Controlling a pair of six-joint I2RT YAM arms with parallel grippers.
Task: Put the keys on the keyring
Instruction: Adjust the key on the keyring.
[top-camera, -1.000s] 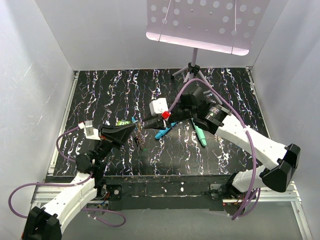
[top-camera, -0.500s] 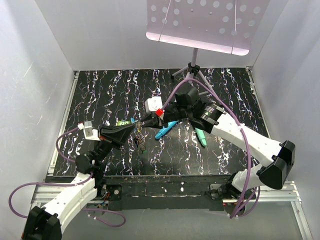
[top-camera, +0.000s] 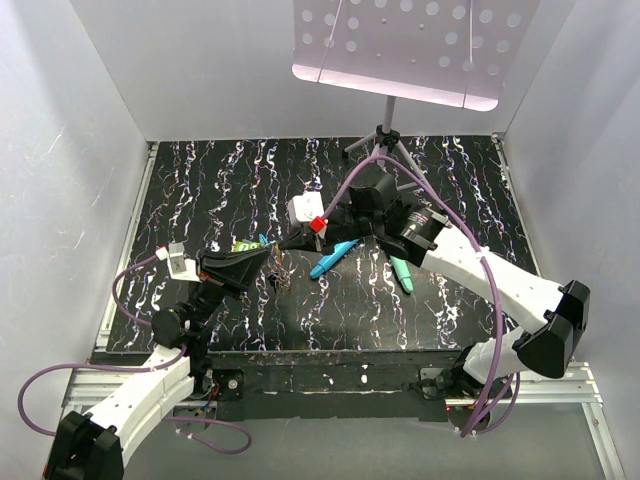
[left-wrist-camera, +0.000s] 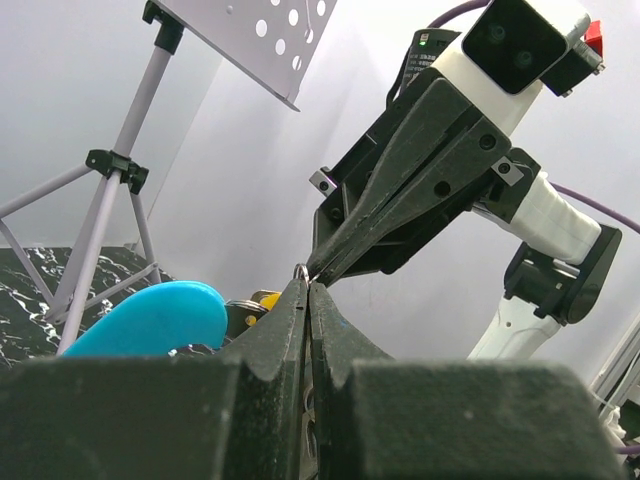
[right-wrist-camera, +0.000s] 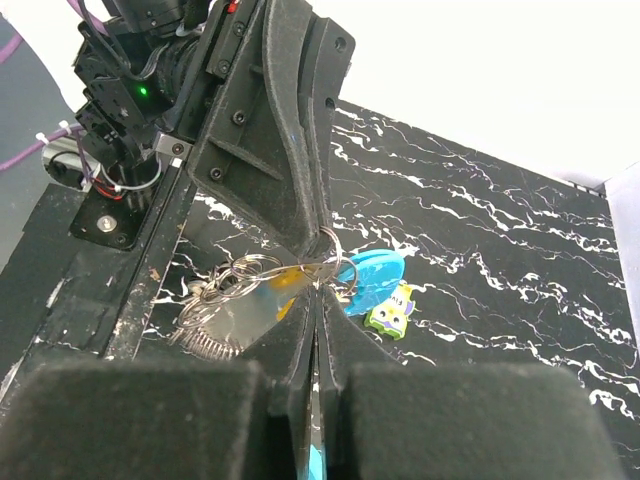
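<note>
Both grippers meet above the table's left middle. My left gripper (top-camera: 272, 258) is shut, and a small metal ring (left-wrist-camera: 300, 270) shows at its tips. My right gripper (top-camera: 288, 243) is shut too, with its tips (right-wrist-camera: 320, 285) against the left fingers (right-wrist-camera: 290, 180) at the same ring (right-wrist-camera: 338, 262). The keyring bunch (right-wrist-camera: 225, 295), made of grey loops and a coil, hangs between them. On it are a yellow key head (right-wrist-camera: 285, 280) and a bright blue piece (right-wrist-camera: 378, 278). In the top view the bunch (top-camera: 278, 275) dangles well above the table.
Two teal sticks (top-camera: 332, 258) (top-camera: 400, 270) lie on the black marbled table (top-camera: 450, 190) to the right of the grippers. A green tag (top-camera: 243, 245) (right-wrist-camera: 392, 312) lies to the left. A tripod stand (top-camera: 385, 140) with a perforated plate stands at the back.
My right gripper has moved a little left and closer to the left gripper. The hanging bunch has stayed at about the same height. The left arm has hardly moved.
</note>
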